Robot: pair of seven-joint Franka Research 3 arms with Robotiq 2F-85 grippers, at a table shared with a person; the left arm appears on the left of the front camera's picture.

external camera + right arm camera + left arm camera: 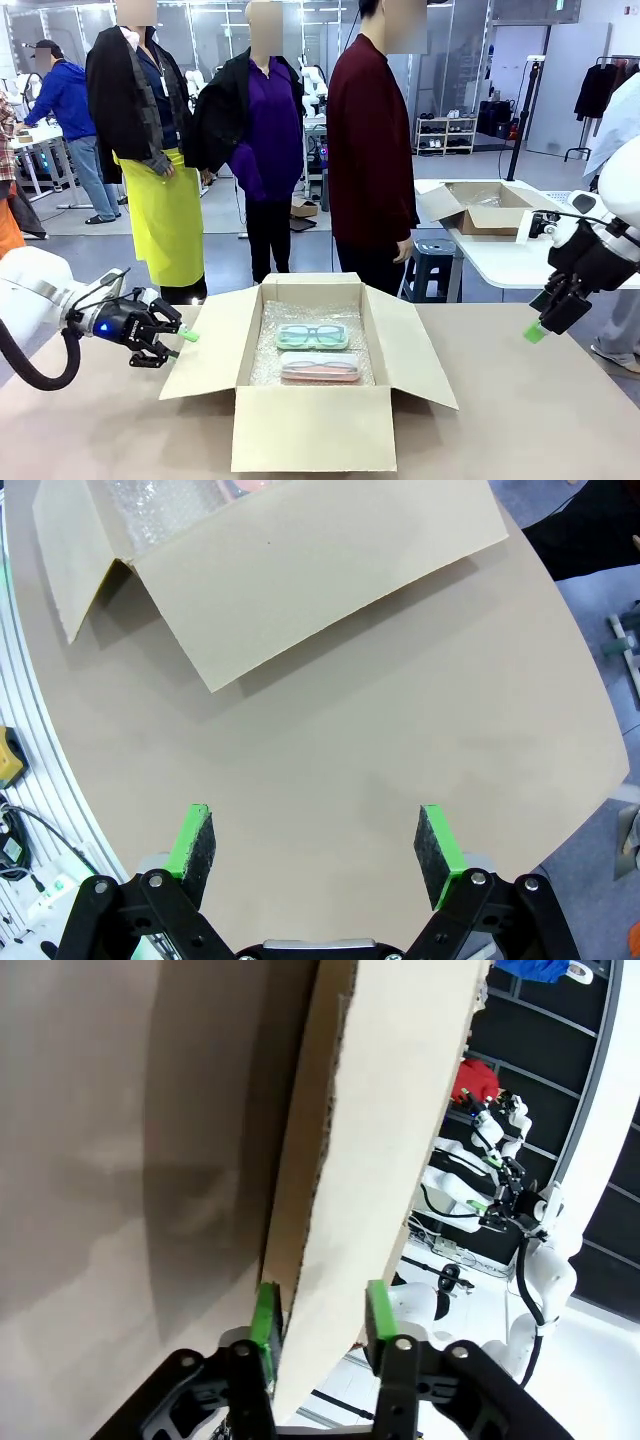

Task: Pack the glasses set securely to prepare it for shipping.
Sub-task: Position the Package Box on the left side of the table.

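Cardboard box [310, 425] held both cases [312, 337] on bubble wrap [268, 352], flaps unclosed; left gripper [178, 341] was closing on the left flap [205, 340], right gripper [545, 318] hung wide open.

no legible text, labels, brands, numbers or signs on anything in view

Front camera faces across the table; both wrist cameras look closely at its shared cardboard box [310, 400].

Bright, even overhead light, soft shadows; wrist views bend at the edges.
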